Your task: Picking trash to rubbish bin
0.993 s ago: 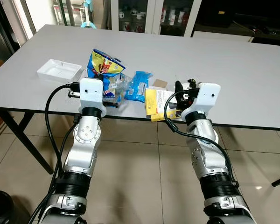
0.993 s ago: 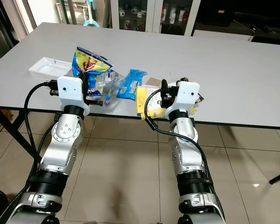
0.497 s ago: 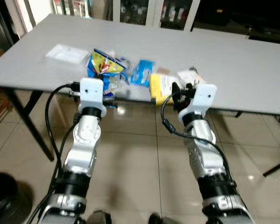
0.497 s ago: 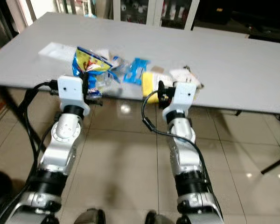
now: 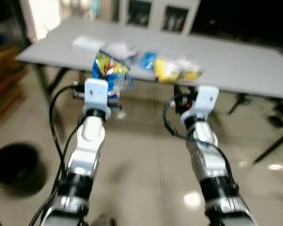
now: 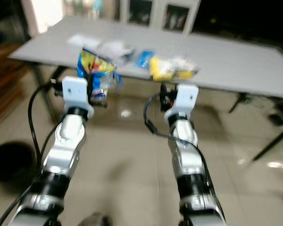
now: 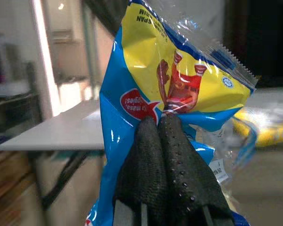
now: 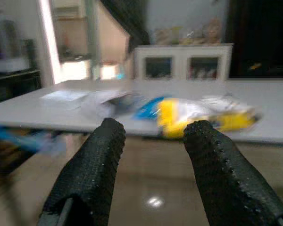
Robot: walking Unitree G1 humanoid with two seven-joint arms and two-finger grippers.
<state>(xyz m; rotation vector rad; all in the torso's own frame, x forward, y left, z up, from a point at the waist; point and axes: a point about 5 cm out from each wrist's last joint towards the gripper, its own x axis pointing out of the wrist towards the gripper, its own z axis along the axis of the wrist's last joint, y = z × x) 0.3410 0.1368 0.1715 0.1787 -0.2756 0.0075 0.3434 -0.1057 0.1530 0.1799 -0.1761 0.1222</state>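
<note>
- Blue-and-yellow chip bag (image 7: 179, 89) is pinched in the left pincer (image 7: 162, 125), whose black fingers (image 7: 146, 160) are pressed together on the foil; the bag stands up above them.
- In the eye views the bag hangs in front of the counter's near edge, off the counter (image 5: 236, 61) and above the tiled floor (image 5: 146, 160).
- Right pincer (image 8: 153, 132) is held out toward the counter with its fingers (image 8: 96, 165) spread wide apart and nothing between them.
- Grey counter carries the other trash: a yellow packet (image 5: 172, 70) near the edge, a blue wrapper (image 5: 146, 59) just beside it, and a white tray (image 5: 87, 43) farther to the left.
- Black bin (image 5: 14, 162) stands on the floor to the robot's left, well apart from the bag.
- Both eye views are blurred.
</note>
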